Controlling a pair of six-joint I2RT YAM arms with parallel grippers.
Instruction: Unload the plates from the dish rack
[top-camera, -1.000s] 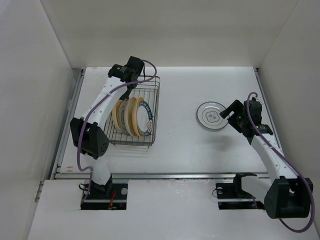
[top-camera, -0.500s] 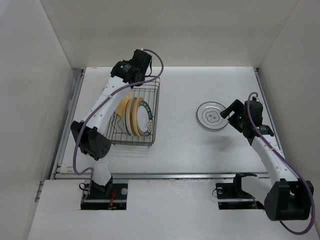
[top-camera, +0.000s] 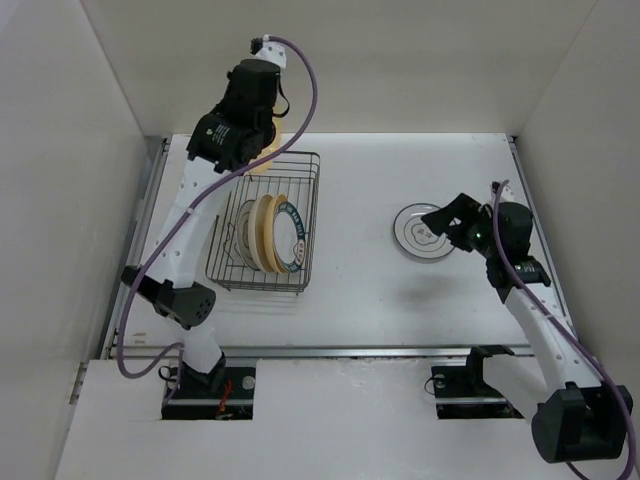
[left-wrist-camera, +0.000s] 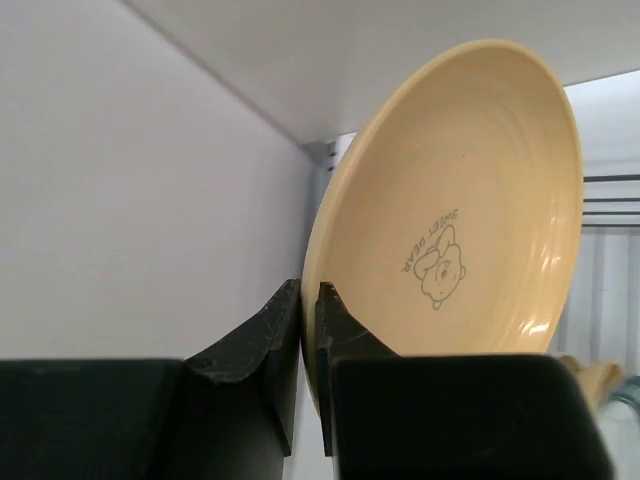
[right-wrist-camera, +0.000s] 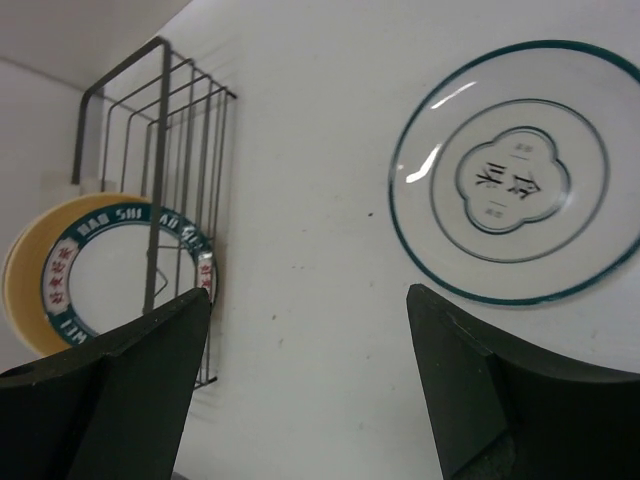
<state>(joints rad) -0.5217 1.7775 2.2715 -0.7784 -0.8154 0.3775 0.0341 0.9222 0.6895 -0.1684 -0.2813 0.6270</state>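
Note:
My left gripper (left-wrist-camera: 309, 300) is shut on the rim of a yellow-tan plate (left-wrist-camera: 460, 220) with a small bear drawing, holding it on edge. From above, that gripper (top-camera: 262, 148) hangs high over the far end of the dark wire dish rack (top-camera: 300, 157). Upright in the rack stand cream plates (top-camera: 262, 232) and a white plate with a teal lettered rim (top-camera: 292, 238), which also shows in the right wrist view (right-wrist-camera: 90, 270). A white plate with teal rings (top-camera: 420, 232) lies flat on the table. My right gripper (right-wrist-camera: 308, 292) is open above the table just beside it.
White walls close in the table on the left, back and right; the left arm is raised near the back-left corner. The table's front edge (top-camera: 330, 348) runs just ahead of both arm bases.
The left arm has lifted the yellow-tan plate up out of the rack and toward the back wall. The right gripper has shifted slightly left, toward the flat plate, still open.

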